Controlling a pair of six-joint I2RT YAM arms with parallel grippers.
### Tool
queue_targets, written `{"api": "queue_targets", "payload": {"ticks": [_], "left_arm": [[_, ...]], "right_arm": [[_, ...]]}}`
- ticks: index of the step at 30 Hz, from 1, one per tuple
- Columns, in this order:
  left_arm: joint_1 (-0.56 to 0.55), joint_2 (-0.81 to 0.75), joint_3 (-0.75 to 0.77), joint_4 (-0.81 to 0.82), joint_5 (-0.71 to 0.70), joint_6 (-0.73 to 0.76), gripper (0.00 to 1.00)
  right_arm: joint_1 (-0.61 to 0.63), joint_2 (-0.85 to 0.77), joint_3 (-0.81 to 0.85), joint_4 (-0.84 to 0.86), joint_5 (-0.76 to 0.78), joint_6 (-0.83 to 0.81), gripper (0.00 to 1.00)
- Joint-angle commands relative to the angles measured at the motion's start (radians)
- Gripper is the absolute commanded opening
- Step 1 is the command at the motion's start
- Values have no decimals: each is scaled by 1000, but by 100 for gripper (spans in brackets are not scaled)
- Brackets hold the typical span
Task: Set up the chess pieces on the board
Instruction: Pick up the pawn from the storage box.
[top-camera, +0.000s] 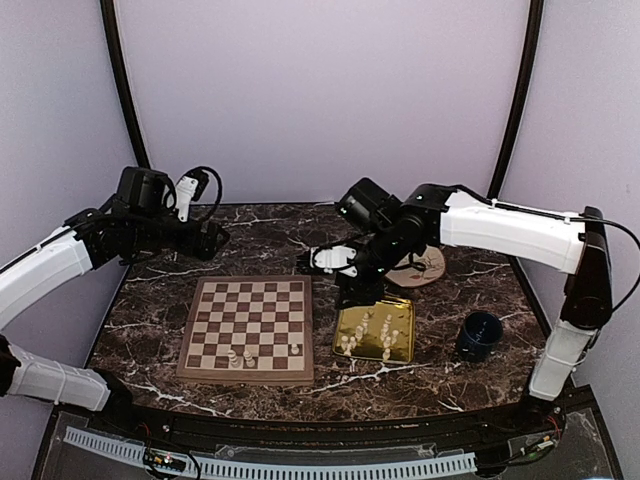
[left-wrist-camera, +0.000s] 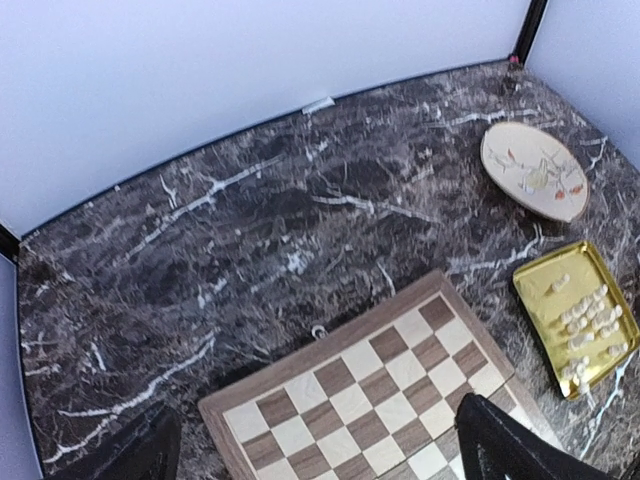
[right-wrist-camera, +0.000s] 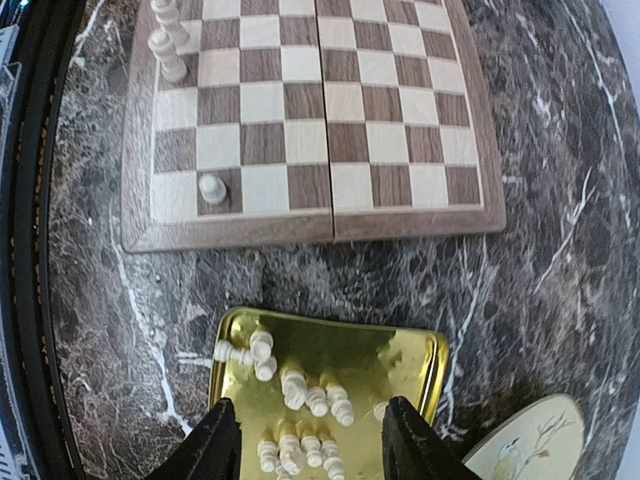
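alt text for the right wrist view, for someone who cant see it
The right gripper hangs open over a gold tray that holds loose white chess pieces. Beyond the tray, on the dark marble table, lies the wooden chessboard, with three white pieces standing near one edge.

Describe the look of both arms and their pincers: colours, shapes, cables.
The left arm and right arm have smooth white shells joined by black joints and black wrist housings. A black cable loops over the left wrist; a thin one runs along the right arm. The left pincer and right pincer are plain black and blunt-tipped.
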Motion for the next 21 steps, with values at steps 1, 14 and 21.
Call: {"api": "queue_targets", "payload": {"ticks": [1,14,21], "left_arm": [[4,0,-141,93,47,12,99],[4,-60,-284,198,-37,45,99],[5,-38,-274,186,-11,46,99]], "right_arm": [[-81,-84,-185,58,-68,33,49],[-198,-216,-409,73,-6,24,41],[-199,-213,-489,74,41,-7,36]]}}
